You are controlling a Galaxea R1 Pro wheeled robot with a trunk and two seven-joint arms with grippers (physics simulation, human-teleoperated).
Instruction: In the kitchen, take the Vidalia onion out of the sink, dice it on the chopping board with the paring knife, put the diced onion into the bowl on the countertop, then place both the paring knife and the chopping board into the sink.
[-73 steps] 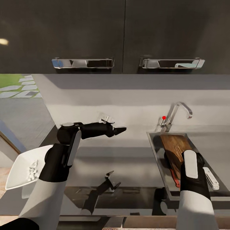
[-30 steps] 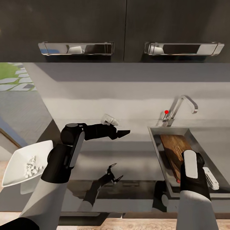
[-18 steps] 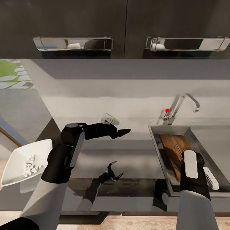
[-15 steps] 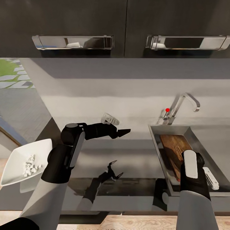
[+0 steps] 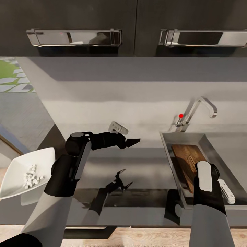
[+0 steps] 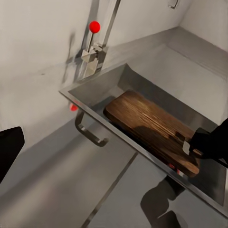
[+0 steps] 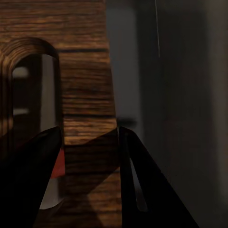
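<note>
The dark wooden chopping board (image 5: 185, 159) lies in the steel sink (image 5: 167, 151), also clear in the left wrist view as the board (image 6: 152, 130) in the basin (image 6: 97, 92). My right gripper (image 7: 88, 190) grips the board by its slot handle (image 7: 28, 95); a red bit of the paring knife (image 7: 58, 166) shows through the slot. My left gripper (image 5: 133, 141) hovers open and empty above the glossy grey countertop (image 5: 144, 168), left of the sink. The white bowl (image 5: 15, 178) holds diced onion (image 5: 31, 175) at the far left.
A chrome tap (image 5: 197, 106) with a red-tipped lever (image 5: 180, 116) stands behind the sink. Dark wall cabinets with chrome handles (image 5: 75, 37) hang overhead. The counter's front edge runs just in front of my arms.
The whole head view has shifted: cabinet handles ride higher, the bowl sits further left. Both arms hold their poses, and the board stays in the sink.
</note>
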